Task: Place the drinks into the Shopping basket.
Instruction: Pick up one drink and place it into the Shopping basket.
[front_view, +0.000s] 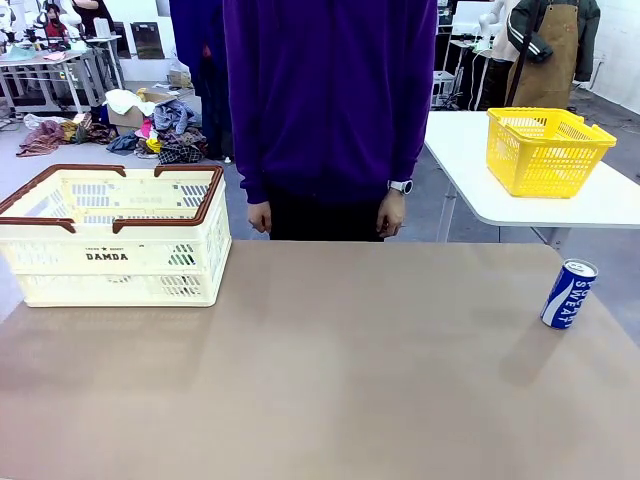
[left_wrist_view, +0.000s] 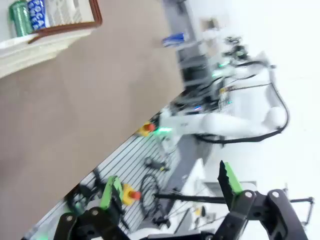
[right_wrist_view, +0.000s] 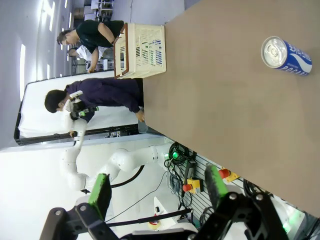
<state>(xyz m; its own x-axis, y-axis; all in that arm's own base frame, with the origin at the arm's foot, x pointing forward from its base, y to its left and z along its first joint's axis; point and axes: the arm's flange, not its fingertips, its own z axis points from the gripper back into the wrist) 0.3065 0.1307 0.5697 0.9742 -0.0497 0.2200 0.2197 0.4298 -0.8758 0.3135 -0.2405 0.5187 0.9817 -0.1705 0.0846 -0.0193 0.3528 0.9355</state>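
Observation:
One blue and white "SWEAT" drink can (front_view: 568, 293) stands upright near the table's right edge; the right wrist view has this can (right_wrist_view: 286, 56) far ahead of my open right gripper (right_wrist_view: 157, 190). The cream Shopping basket (front_view: 110, 235) with a brown rim sits at the table's left. In the left wrist view a green can (left_wrist_view: 20, 17) and a blue and white can (left_wrist_view: 36, 12) stand inside the basket's corner (left_wrist_view: 65, 27). My left gripper (left_wrist_view: 170, 187) is open and empty, held off the table's near edge, well away from the basket.
A person in a purple top (front_view: 330, 100) stands at the table's far side, hands hanging by their sides. A yellow mesh basket (front_view: 545, 150) sits on a white table behind at the right. The brown tabletop (front_view: 330, 360) is bare between basket and can.

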